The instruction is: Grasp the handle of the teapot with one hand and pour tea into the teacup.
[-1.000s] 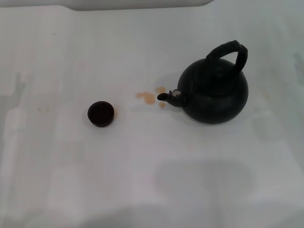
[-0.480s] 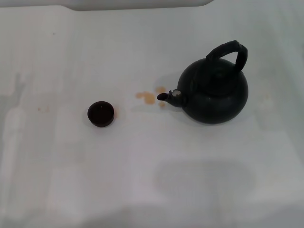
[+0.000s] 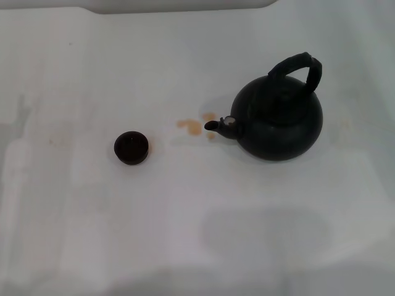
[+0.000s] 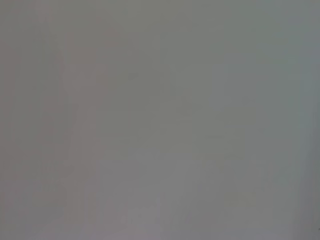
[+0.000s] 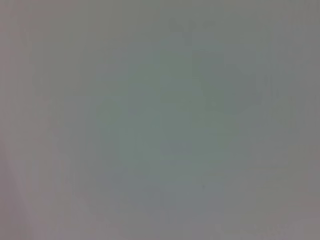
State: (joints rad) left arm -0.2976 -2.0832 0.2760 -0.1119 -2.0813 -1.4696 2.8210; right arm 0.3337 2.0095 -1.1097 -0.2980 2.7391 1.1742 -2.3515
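No fingers are seen, so their state cannot be told. Tea could be spilled from the round matte black teapot (image 3: 279, 120) if its ribbed arched handle (image 3: 297, 69) is gripped off-centre, missing the tiny dark teacup (image 3: 131, 147).

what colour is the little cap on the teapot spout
Silvery, against the matte black teapot; the cap shows best in the head view.

White table (image 3: 92, 234) bears teapot (image 3: 281, 126), teacup (image 3: 131, 148), stains (image 3: 191, 126).
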